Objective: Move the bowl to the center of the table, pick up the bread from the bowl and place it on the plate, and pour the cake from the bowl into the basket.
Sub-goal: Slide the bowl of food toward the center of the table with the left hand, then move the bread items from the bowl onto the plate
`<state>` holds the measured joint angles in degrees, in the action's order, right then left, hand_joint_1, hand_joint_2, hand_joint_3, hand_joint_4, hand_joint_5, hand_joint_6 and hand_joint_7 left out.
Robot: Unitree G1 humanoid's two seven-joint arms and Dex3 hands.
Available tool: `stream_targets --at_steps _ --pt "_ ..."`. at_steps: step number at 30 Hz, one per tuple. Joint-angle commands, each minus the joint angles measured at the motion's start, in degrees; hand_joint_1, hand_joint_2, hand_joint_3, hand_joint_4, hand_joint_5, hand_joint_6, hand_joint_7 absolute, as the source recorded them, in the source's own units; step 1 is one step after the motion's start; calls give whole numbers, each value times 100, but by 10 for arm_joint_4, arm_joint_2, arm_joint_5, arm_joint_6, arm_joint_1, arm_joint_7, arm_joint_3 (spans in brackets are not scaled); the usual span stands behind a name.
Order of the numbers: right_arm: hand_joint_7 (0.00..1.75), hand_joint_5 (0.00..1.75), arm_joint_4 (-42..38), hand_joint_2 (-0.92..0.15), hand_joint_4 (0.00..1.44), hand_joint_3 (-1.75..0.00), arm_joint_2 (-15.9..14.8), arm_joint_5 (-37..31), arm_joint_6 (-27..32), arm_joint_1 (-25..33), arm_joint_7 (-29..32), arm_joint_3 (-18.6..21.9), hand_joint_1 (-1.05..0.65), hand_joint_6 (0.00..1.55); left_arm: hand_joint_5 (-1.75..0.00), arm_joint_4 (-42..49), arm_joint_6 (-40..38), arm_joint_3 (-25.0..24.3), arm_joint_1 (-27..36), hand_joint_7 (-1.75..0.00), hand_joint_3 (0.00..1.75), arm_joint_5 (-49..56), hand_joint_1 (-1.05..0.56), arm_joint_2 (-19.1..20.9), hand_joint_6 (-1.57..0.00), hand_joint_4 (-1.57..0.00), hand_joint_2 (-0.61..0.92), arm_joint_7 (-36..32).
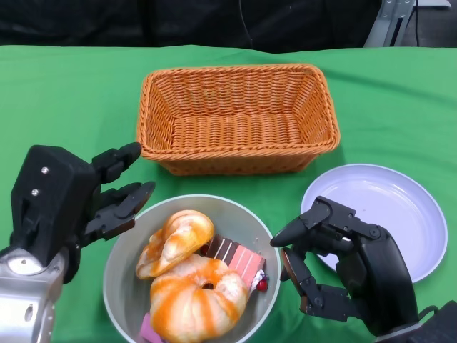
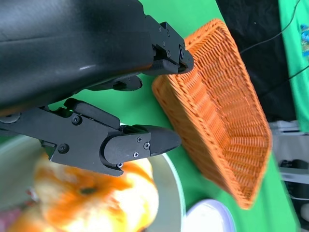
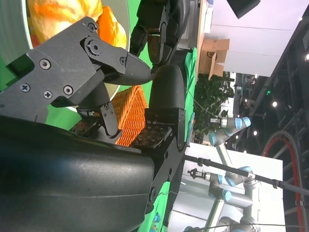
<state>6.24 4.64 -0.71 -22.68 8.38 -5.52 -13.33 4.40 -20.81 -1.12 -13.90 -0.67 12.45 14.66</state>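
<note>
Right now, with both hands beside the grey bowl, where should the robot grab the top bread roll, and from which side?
Take the pale twisted bread roll across its narrow middle, from above with the left hand. It lies uppermost, tilted on the glazed round bun, so its flanks are exposed. The grey bowl's wall likely blocks a sideways approach.

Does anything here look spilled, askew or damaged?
Nothing stands out. The bowl sits upright with bread and cake inside; the basket and plate are upright and empty.
</note>
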Motion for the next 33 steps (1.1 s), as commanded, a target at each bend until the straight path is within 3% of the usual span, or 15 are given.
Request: stream_targets --at_steps 1,11,17,18,20,23,24,26,27,29,33 --pt "120 153 3 -50 77 -104 -1 8 -12 -2 -1 4 -15 75 -3 -21 -3 0 16 -1 52 28 -49 41 -25 -39 92 -5" --pt "121 153 2 -50 77 -102 -4 5 -12 -3 -4 7 -16 74 -2 -75 -55 -6 35 0 46 56 -53 90 -24 -36 92 4" --pt "121 152 1 -51 78 -101 -3 7 -11 -2 -5 8 -16 75 -3 -67 -28 -17 41 -2 44 40 -49 80 -28 -40 92 -5" --pt "121 152 3 -51 78 -101 -5 8 -11 0 -6 10 -16 75 -3 -46 44 -39 46 -2 44 18 -49 45 -28 -40 92 -29" --pt "120 151 6 -53 78 -98 -7 9 -11 2 -7 13 -17 74 -12 -14 143 -68 51 -10 30 -11 -37 1 -51 -63 92 -60" --pt "120 151 7 -54 78 -96 -7 9 -11 3 -8 14 -17 74 -14 11 193 -75 50 -11 26 -16 -34 -11 -57 -69 92 -67" --pt "120 150 10 -54 78 -96 -10 14 -8 4 -10 18 -17 74 -18 42 261 -86 32 -14 27 -29 -30 -29 -65 -76 92 -75" --pt "120 150 16 -56 77 -94 -14 19 -4 8 -12 24 -16 74 -34 94 364 -101 1 -23 33 -52 -17 -55 -90 -93 92 -78" --pt "119 149 19 -56 78 -92 -17 19 -5 11 -11 28 -17 73 -71 120 407 -102 -15 -36 38 -57 -12 -62 -101 -93 92 -72" --pt "117 148 22 -58 78 -89 -22 20 -7 14 -12 34 -18 73 -113 154 456 -96 -32 -66 47 -57 -11 -63 -100 -87 89 -61" --pt "114 146 30 -59 77 -88 -26 23 -3 18 -16 41 -17 73 -131 202 511 -90 -52 -85 54 -65 -10 -65 -95 -83 86 -46"
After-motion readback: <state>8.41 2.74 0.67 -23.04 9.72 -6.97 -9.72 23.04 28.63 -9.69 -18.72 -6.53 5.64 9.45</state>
